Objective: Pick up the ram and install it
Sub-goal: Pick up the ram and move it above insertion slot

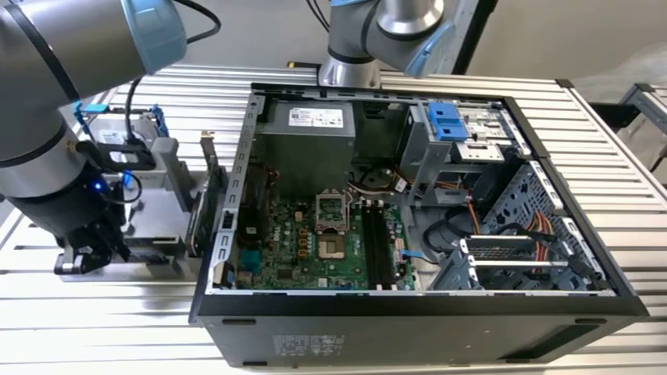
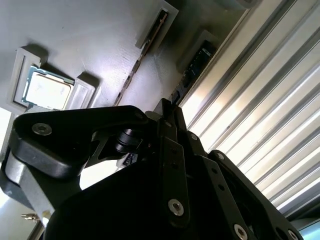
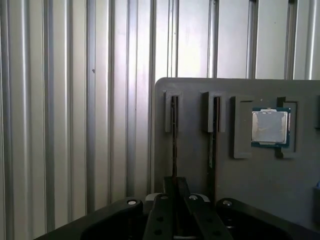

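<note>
Arm reaches down over gray tray point(image 1: 156, 244) at exterior view's left. Gripper point(image 3: 178, 189) narrow, fingers pinched on end of ram point(image 3: 174, 135), which stands edge-up in tray's outermost slot.

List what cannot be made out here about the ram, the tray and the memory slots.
Ram: edge-on in a tray slot in the first wrist view, so its faces are hidden.
Tray: exterior view, partly behind the arm.
Memory slots: exterior view, too small to judge their latches.
</note>
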Motion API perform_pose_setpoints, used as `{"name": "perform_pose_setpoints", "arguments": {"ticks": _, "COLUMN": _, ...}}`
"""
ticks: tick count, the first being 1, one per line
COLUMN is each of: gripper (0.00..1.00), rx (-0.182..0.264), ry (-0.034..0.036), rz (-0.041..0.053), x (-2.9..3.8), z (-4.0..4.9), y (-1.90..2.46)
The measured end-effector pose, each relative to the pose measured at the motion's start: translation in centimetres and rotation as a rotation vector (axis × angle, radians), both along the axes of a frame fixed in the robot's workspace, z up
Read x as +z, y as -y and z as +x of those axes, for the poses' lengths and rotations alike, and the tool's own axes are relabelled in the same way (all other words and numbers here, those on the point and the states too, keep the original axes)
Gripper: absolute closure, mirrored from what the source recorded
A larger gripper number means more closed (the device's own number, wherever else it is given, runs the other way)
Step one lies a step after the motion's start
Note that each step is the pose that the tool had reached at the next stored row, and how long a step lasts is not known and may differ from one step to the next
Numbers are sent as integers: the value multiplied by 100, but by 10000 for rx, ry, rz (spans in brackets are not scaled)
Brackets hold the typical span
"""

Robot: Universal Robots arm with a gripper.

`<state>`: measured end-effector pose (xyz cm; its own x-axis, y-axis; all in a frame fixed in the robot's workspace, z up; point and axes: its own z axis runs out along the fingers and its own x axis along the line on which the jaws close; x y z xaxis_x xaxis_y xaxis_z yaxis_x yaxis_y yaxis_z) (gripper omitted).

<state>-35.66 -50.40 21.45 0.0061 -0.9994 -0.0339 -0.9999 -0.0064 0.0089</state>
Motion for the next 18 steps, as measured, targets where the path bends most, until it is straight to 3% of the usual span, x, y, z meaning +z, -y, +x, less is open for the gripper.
{"name": "perform_pose_setpoints", "arguments": {"ticks": 18, "gripper": 100, "rx": -11, "ry": 0, "rz": 0, "x": 222, "z": 0, "y": 0}}
